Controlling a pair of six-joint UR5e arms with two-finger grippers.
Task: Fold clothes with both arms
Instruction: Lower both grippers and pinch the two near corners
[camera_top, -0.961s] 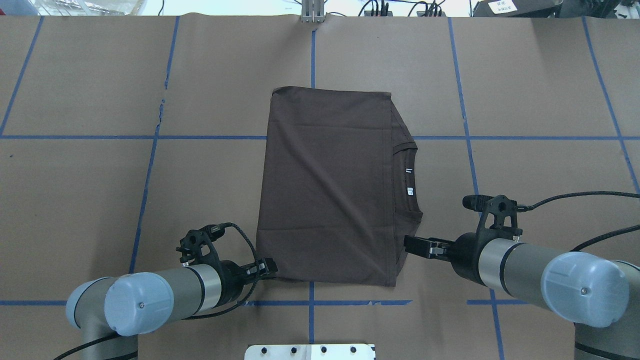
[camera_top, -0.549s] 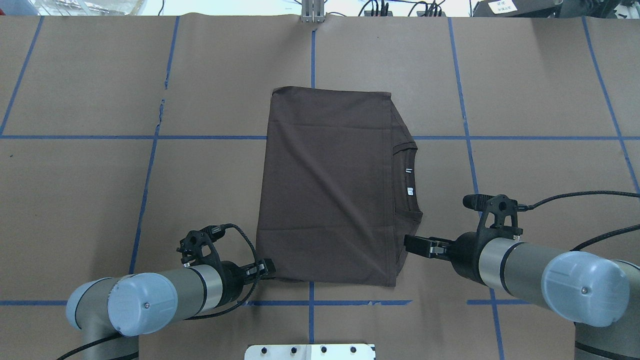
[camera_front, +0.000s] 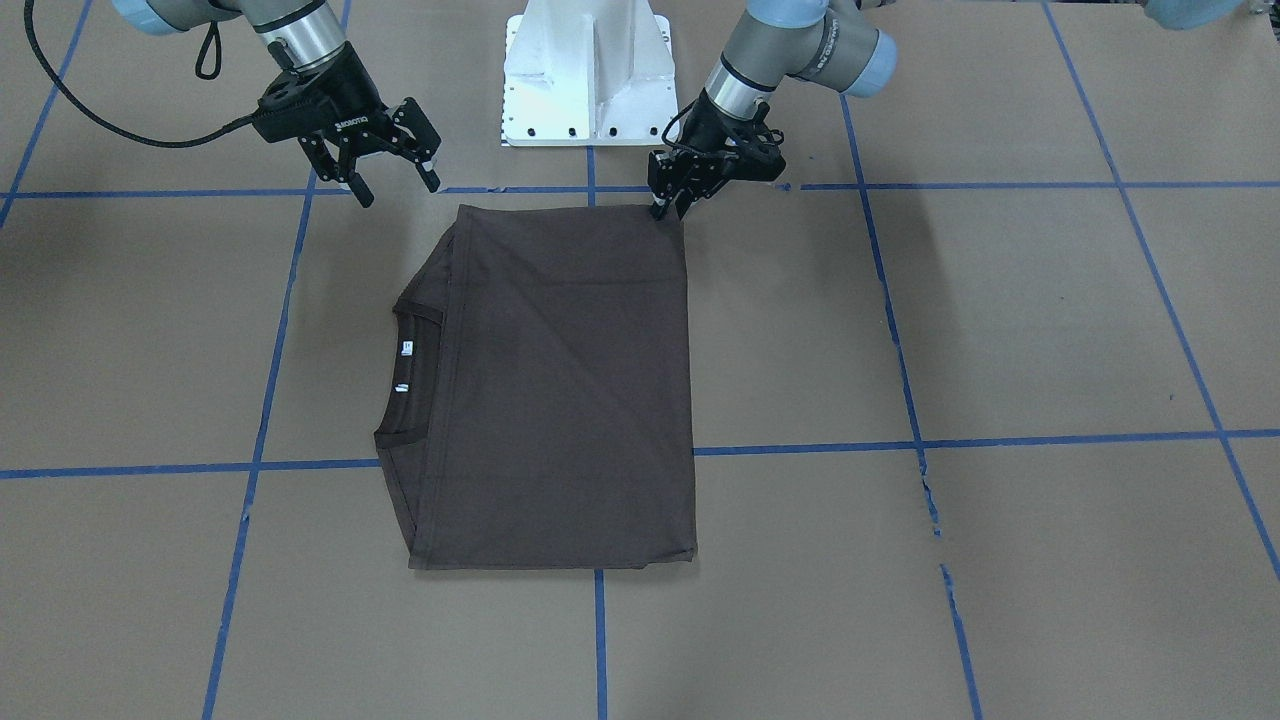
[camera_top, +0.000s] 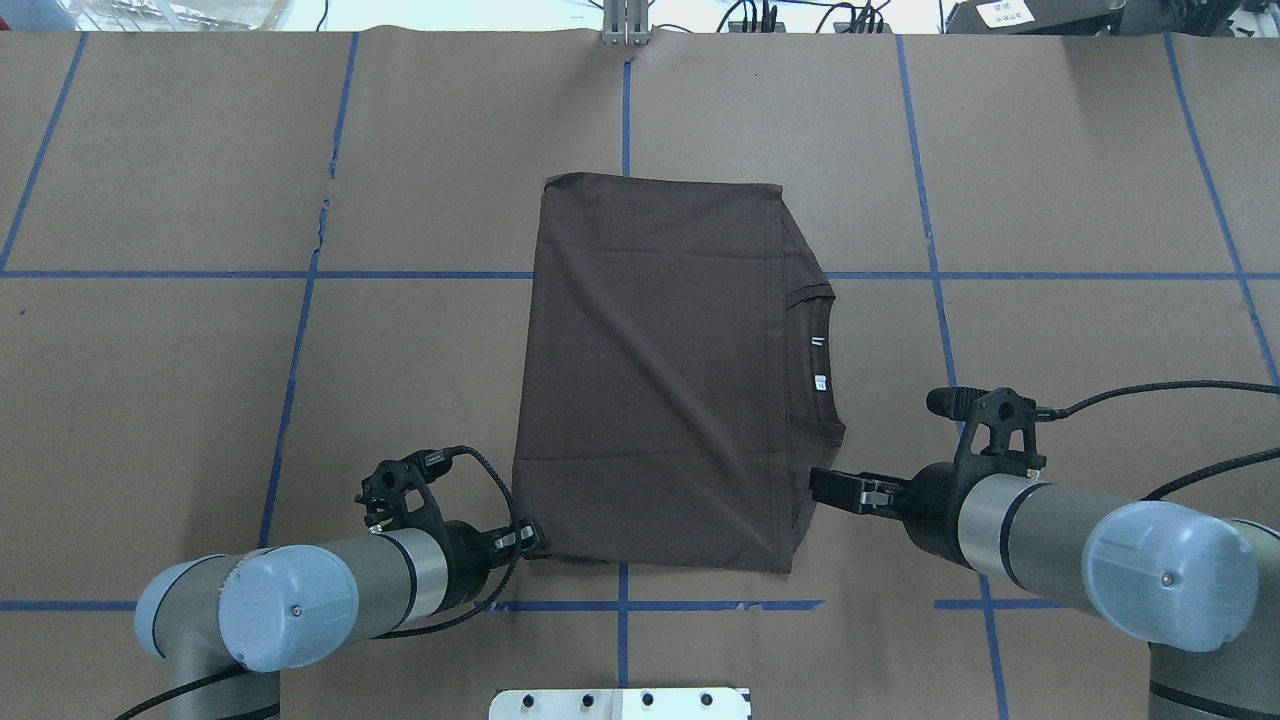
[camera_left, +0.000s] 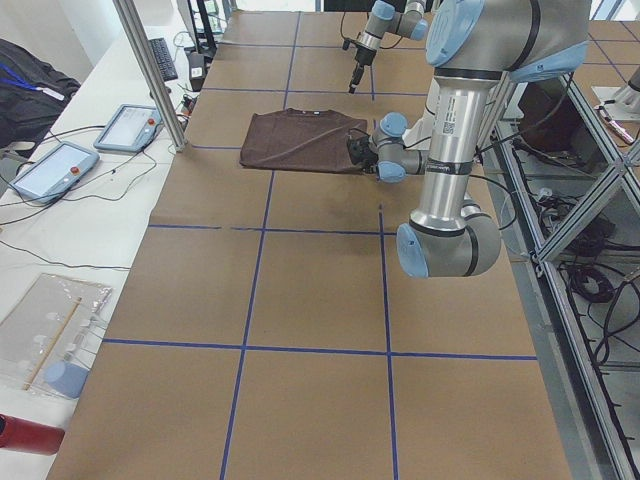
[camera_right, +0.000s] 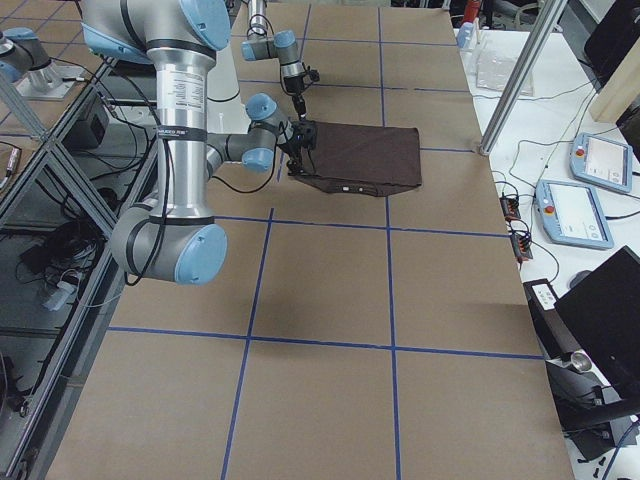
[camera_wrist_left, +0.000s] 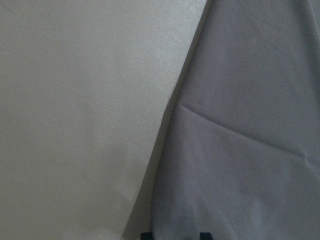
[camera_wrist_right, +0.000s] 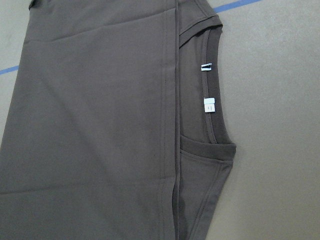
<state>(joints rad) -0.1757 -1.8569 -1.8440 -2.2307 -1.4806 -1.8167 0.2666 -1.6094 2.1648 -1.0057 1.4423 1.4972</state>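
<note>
The dark brown T-shirt (camera_top: 650, 370) lies flat and already folded to a rectangle in the middle of the table (camera_top: 180, 400). In the overhead view its long axis runs top to bottom of the frame, with the collar (camera_top: 822, 362) on its right edge. Its short lower edge spans the gap between the two arms, and the next fold likely turns on that edge. The left gripper (camera_top: 533, 541) sits right at the lower-left corner, touching the cloth. In the left wrist view its two tips show at the bottom of the frame with a clear gap, over the fabric's edge, so it looks a little under half open. The right gripper (camera_front: 398, 190), at the upper left of the front-facing view, is spread wide and holds nothing. It stands just off the shirt's collar-side edge, short of its own corner. Judging from this, the left arm is placed and the right one has the corner yet to reach.
</note>
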